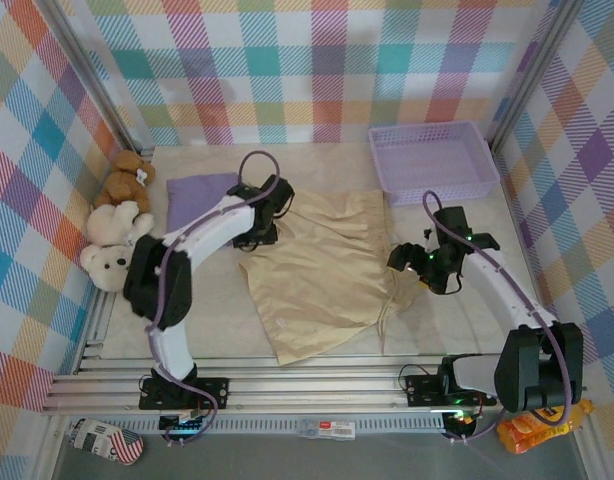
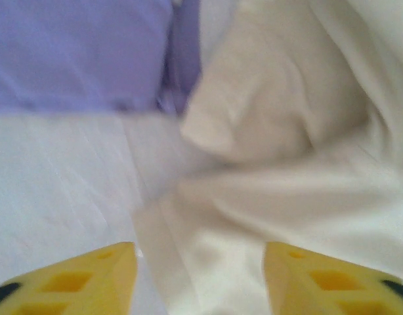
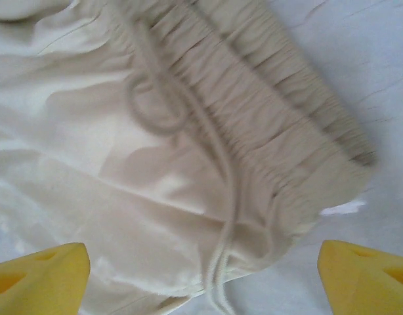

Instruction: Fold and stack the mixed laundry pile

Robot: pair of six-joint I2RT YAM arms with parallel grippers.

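Cream-beige drawstring garment (image 1: 322, 275): is lying spread and rumpled on the middle of the pale table (image 1: 217, 320); its gathered elastic waistband (image 3: 280, 111) is sitting at its right edge, with the drawstring (image 3: 188, 131) looping loose across the cloth.

Lavender-purple shirt (image 1: 200, 190): is lying as a flat, folded-looking rectangle at the far left of the table; in the left wrist view its corner (image 2: 77, 52) is resting just beside the cream cloth (image 2: 287, 131), and whether the two are touching cannot be told through the blur.

Left gripper (image 1: 265, 232): is hanging over the garment's upper-left edge, between the two garments; its yellow fingers (image 2: 63, 282) are standing partly apart, roughly midway; nothing is being clamped; the cream hem is lying beneath the gap (image 2: 198, 282).

Right gripper (image 1: 402, 258): is hovering over the garment's right edge, above the waistband; its yellow fingers (image 3: 37, 275) are standing wide apart at the corners of the right wrist view; nothing is being held; the waistband end and the drawstring tails are lying below the gap (image 3: 201, 282).

Lavender mesh basket (image 1: 432, 160): is standing at the far right corner, well apart from the shirt, near the garment's upper-right corner.

Brown teddy bear (image 1: 125, 178) and cream teddy bear (image 1: 112, 245): are sitting along the left wall, beside the shirt.
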